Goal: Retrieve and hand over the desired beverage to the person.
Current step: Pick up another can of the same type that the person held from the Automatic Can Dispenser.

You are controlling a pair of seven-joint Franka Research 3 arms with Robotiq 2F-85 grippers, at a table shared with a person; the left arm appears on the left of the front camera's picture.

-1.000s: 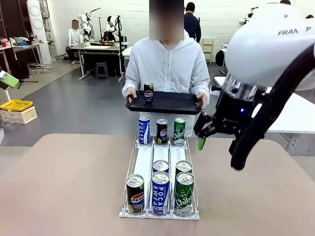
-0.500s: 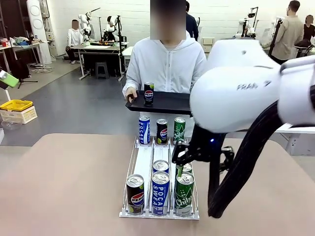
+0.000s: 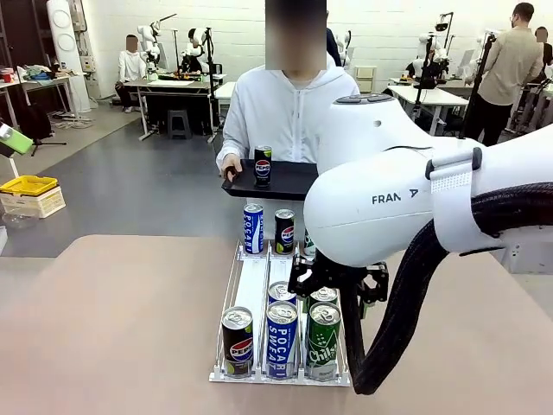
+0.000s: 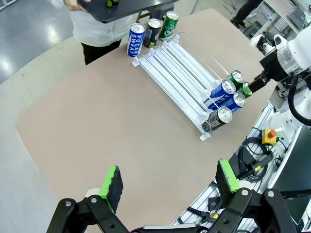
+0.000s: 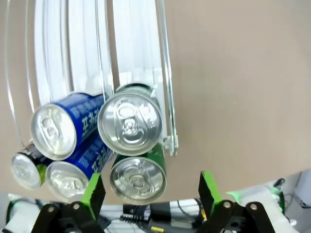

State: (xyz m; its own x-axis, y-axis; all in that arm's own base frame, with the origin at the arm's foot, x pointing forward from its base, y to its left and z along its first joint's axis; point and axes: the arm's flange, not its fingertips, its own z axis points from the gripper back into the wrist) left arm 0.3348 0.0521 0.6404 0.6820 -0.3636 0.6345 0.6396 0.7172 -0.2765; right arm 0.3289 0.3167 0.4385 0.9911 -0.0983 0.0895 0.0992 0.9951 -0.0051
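Right gripper (image 5: pixel 151 188): fingers spread apart, holding nothing, poised above the 2 green cans (image 5: pixel 130 123) standing at the near end of the right lane of the rack (image 3: pixel 251 285). Left gripper (image 4: pixel 170 178): fingers apart, empty, above the bare table (image 4: pixel 97 121), well apart from the rack. The person (image 3: pixel 285 112) stands at the far side, holding a black tray (image 3: pixel 285 186) carrying 1 Pepsi can (image 3: pixel 262 164).

Left claw (image 4: pixel 170 180), right claw (image 5: pixel 151 189): both agape
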